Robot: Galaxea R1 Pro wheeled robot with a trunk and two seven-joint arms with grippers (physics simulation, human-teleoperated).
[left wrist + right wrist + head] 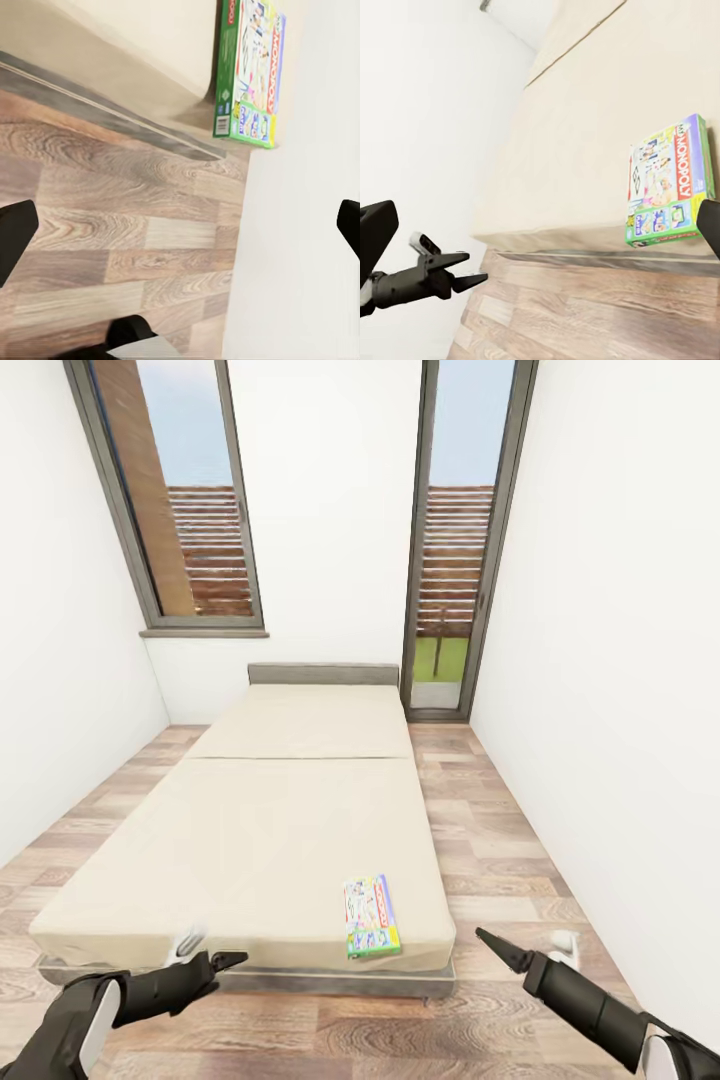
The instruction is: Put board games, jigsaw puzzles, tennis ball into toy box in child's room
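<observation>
1. White-walled child's room: your low beige bed (290,830) carries one flat green-and-white printed board game (371,916) at its near edge.
2. Both jaws gape empty, short of it.
3. Fetching step: reach the right gripper (520,948) forward-left over the box.

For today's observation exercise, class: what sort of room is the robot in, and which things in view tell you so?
Most likely a bedroom. A low bed with a plain beige mattress fills the middle of a wood-plank floor between white walls, under tall dark-framed windows. A board game lying near the mattress's front edge hints at a child's room.
</observation>
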